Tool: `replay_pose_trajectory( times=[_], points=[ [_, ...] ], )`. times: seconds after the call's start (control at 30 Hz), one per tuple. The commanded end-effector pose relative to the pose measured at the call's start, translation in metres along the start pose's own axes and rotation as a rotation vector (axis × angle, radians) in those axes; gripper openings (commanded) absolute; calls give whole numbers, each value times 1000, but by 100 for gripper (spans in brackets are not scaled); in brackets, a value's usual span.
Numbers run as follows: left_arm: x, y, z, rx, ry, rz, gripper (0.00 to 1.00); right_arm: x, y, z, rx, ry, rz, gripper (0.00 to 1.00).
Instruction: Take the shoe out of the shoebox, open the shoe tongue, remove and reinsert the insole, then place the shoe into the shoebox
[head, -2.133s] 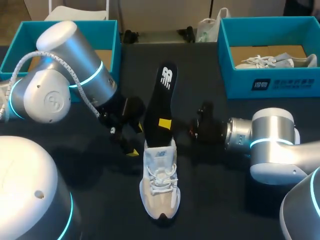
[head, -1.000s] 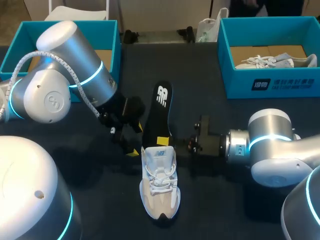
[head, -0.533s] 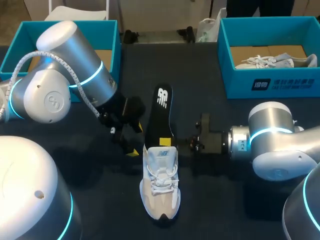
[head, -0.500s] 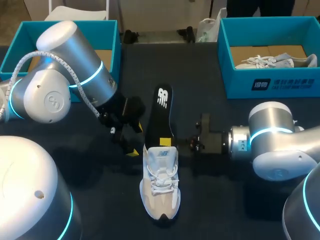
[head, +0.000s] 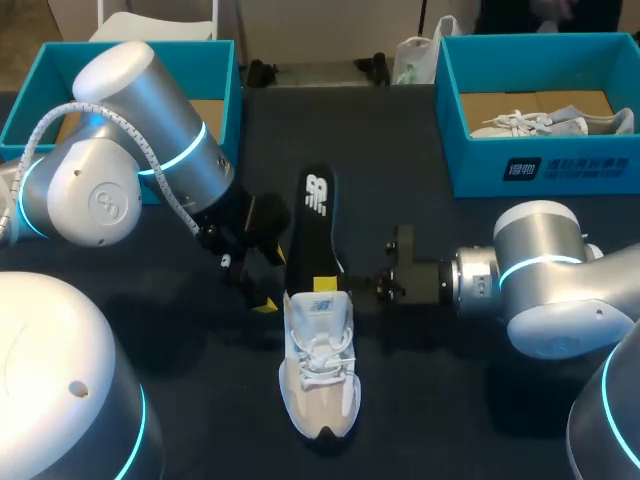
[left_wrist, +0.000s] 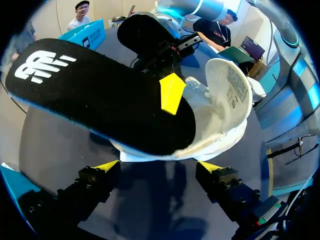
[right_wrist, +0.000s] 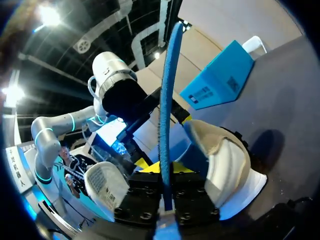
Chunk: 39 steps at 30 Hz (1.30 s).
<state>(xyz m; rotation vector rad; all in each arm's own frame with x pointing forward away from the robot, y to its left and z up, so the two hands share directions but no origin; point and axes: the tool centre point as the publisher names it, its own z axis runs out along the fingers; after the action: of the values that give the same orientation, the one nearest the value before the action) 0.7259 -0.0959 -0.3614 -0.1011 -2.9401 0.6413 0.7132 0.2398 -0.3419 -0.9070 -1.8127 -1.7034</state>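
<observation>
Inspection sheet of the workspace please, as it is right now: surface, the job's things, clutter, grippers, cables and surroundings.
Surface: dark table, the shoe standing on it between the arms.
Job's things: white shoe out of its box; black insole slanting up out of its heel end, not seated; teal left shoebox and right shoebox at the far corners.
Clutter: a second pale shoe inside the right shoebox.
Grippers: right gripper shut on the insole's edge; left gripper open, at the shoe's heel.
Cables: braided cable along the left arm, apart from the shoe.
Surroundings: nothing seen reaching over the table.
</observation>
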Motion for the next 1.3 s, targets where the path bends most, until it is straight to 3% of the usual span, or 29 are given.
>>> replay_pose_trajectory(
  times=[0.03, 0.37, 0.83, 1.3],
  points=[
    [0, 0, 0, -1, -1, 0, 100, -6, 0, 1, 13, 32, 5, 30],
    [0, 0, 0, -1, -1, 0, 100, 0, 3, 0, 12, 39, -19, 36],
    [0, 0, 0, -1, -1, 0, 100, 21, 16, 3, 30, 63, -104, 35],
    [0, 0, 0, -1, -1, 0, 100, 18, 41, 11, 56, 81, -143, 32]
  ],
)
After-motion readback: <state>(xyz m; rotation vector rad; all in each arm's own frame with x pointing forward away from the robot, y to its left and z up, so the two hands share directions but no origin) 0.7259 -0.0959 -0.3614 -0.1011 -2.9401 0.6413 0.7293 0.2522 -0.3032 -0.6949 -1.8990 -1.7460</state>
